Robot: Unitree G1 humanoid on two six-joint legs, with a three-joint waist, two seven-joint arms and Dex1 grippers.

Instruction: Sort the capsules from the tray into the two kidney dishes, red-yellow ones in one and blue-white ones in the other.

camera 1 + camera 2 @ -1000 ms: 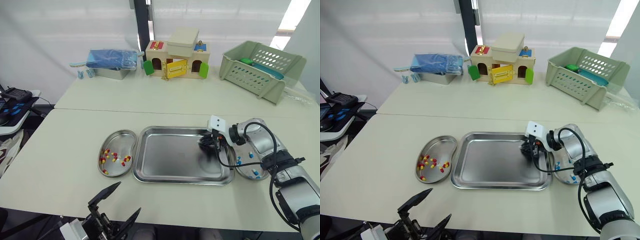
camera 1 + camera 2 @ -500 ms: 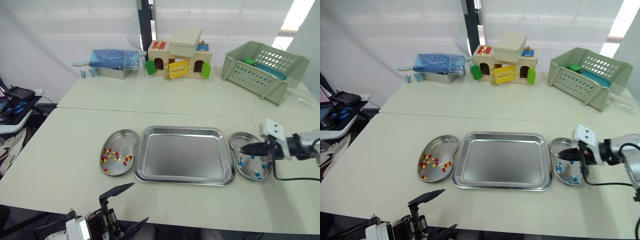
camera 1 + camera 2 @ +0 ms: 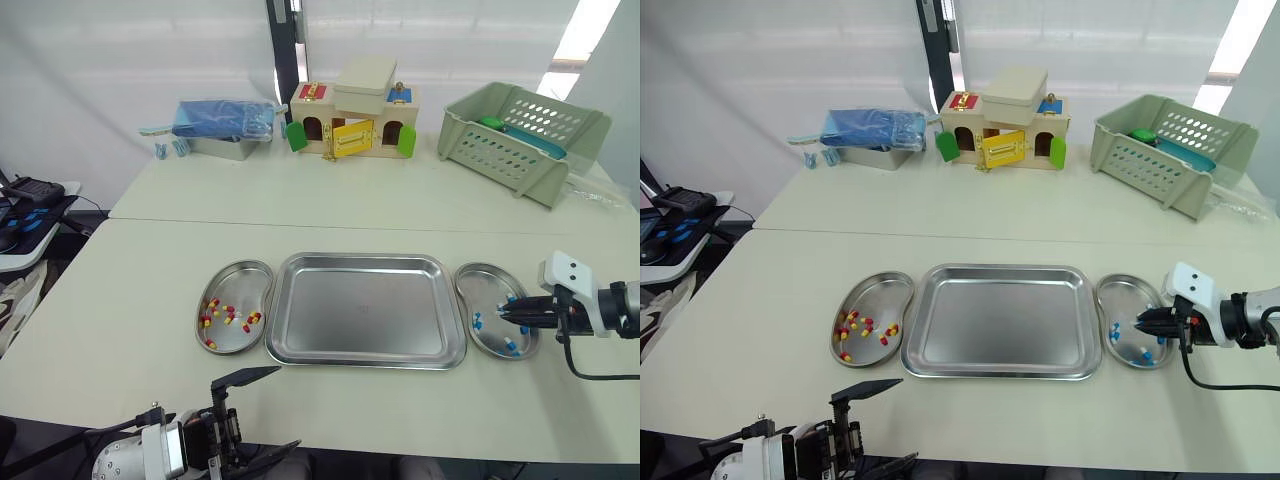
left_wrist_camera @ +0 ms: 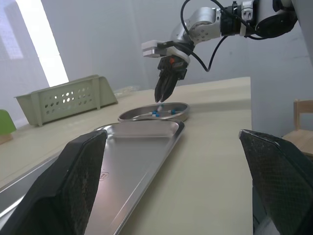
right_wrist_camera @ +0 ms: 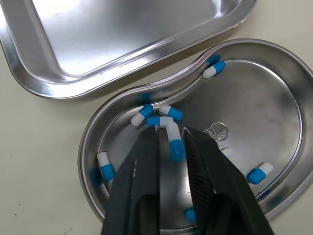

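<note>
The steel tray (image 3: pixel 365 320) lies mid-table and shows bare metal. To its left, a kidney dish (image 3: pixel 222 277) holds several red-yellow capsules (image 3: pixel 228 315). On the tray's other side, the right kidney dish (image 3: pixel 485 280) holds several blue-white capsules (image 5: pixel 168 113). My right gripper (image 3: pixel 505 313) hovers low over this dish, slightly open and holding nothing. My left gripper (image 3: pixel 262 415) stands open at the table's front edge, holding nothing.
At the back of the table stand a blue-covered metal box (image 3: pixel 225 125), a wooden toy house (image 3: pixel 352 118) and a green basket (image 3: pixel 520 135). A seam (image 3: pixel 300 222) crosses the table behind the tray. A side table with devices (image 3: pixel 25 205) stands at far left.
My right gripper left the tray's right end and now sits over the right kidney dish, opening. The left gripper stayed low at the front.
</note>
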